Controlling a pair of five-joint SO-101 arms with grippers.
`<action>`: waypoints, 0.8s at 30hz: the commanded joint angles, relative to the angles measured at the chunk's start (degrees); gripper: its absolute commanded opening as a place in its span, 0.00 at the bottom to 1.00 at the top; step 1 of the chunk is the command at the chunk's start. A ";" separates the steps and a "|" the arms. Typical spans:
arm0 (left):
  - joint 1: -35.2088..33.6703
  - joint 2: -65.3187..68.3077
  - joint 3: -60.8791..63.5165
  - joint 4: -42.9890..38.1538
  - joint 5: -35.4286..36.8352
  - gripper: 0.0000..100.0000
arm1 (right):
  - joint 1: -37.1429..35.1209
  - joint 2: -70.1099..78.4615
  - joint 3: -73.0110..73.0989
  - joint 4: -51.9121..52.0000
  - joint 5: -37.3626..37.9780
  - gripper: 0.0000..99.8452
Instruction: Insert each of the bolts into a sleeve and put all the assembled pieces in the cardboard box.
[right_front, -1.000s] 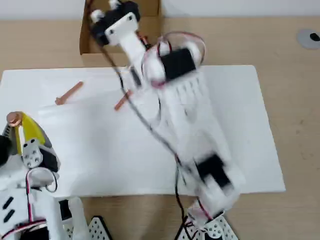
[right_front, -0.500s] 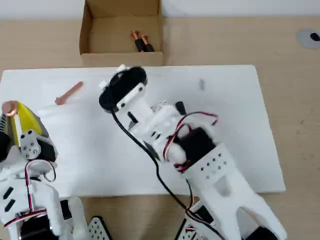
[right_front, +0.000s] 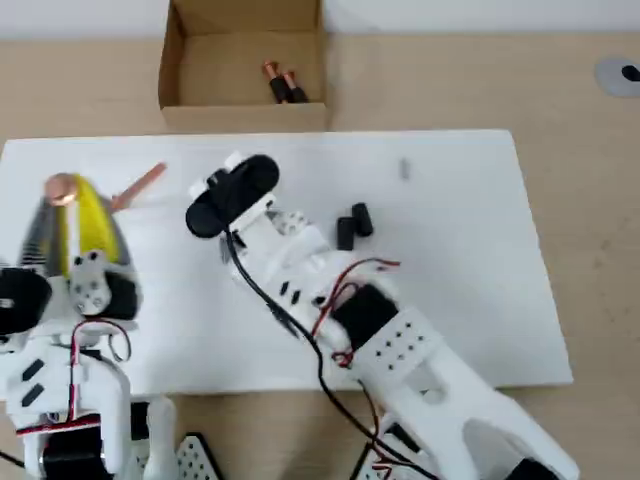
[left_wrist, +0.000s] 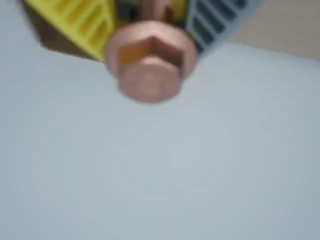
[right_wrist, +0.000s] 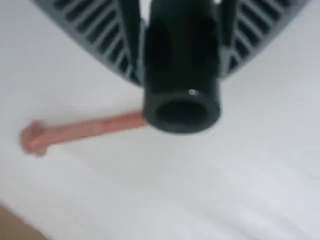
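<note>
Copper bolt (left_wrist: 150, 62) sits clamped head-out in our left gripper (left_wrist: 150, 20), its shank hidden between the fingers (left_wrist: 75, 20). Our right gripper (right_wrist: 181, 35) clasps a black sleeve (right_wrist: 181, 80), hiding the tip of a loose bolt (right_wrist: 85, 129) on the white mat (right_wrist: 200, 190); two assembled pieces (right_front: 281, 83) lie in the cardboard box (right_front: 220, 75).

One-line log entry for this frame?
left gripper shut on bolt | right gripper shut on sleeve, near loose bolt | mat: two spare sleeves | cardboard box: two assembled pieces
</note>
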 joint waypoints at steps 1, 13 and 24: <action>4.92 -0.48 -5.27 -1.49 0.09 0.00 | -2.24 -5.85 3.03 -4.13 -3.16 0.01; 11.16 -0.48 -18.64 11.87 -1.14 0.00 | -4.79 -41.71 39.16 -37.71 0.62 0.01; 27.16 -0.40 -21.10 11.87 -1.14 0.00 | -16.75 -55.69 45.67 -29.63 1.32 0.01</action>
